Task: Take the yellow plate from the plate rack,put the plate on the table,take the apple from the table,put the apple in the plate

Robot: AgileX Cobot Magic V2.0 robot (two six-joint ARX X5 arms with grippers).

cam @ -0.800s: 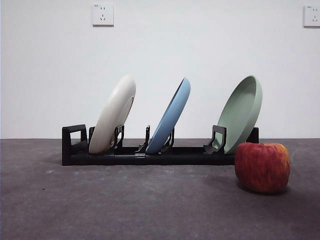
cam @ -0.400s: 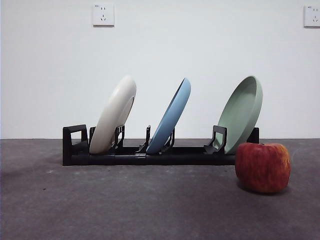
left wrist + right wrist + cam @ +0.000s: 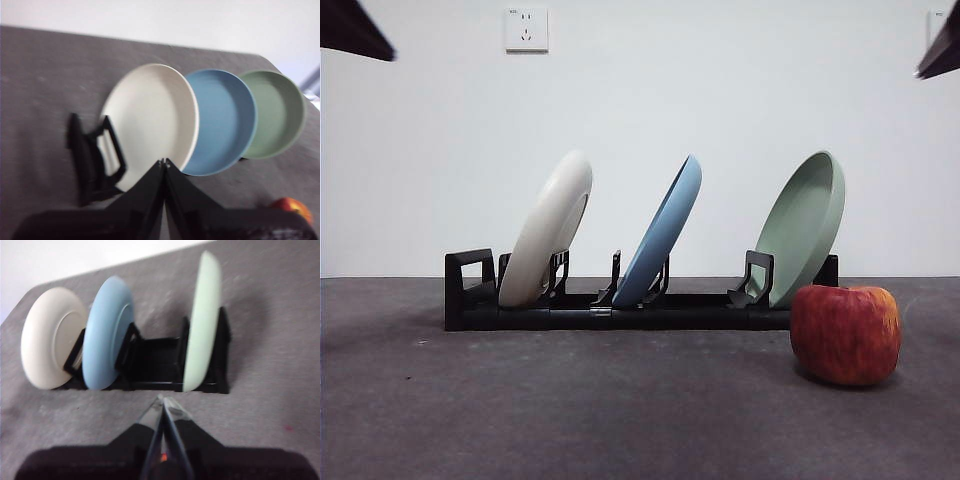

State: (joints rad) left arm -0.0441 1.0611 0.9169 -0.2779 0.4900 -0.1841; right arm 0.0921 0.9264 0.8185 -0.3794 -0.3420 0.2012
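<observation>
The left hand (image 3: pixel 164 162) is hovering above the rack end that holds the yellow plate (image 3: pixel 152 120), its jaws pressed together with nothing between them. The right hand (image 3: pixel 161 401) is likewise pinched together and empty, hanging over the table on the rack's other side, facing the plates' backs. In the front view both arms are showing only as dark tips at the top corners.

The yellow plate (image 3: pixel 548 228) is standing on edge in the end slot of the plate rack (image 3: pixel 620 305), leaning toward the light blue plate (image 3: pixel 663 232) beside it; its face is running across the rack's long axis, so only the rim is offering a grip. The sage green plate (image 3: pixel 804 226) is sitting in the far slot.

The likely trouble: with jaws together, a descent would be knocking the rim instead of straddling it, tipping the plate onto its blue neighbour. A crooked lift could be catching on the rack's prongs and dragging the rack along.

The apple (image 3: pixel 845 334) is resting on the table (image 3: pixel 570 410) just in front of the rack's green-plate end.
</observation>
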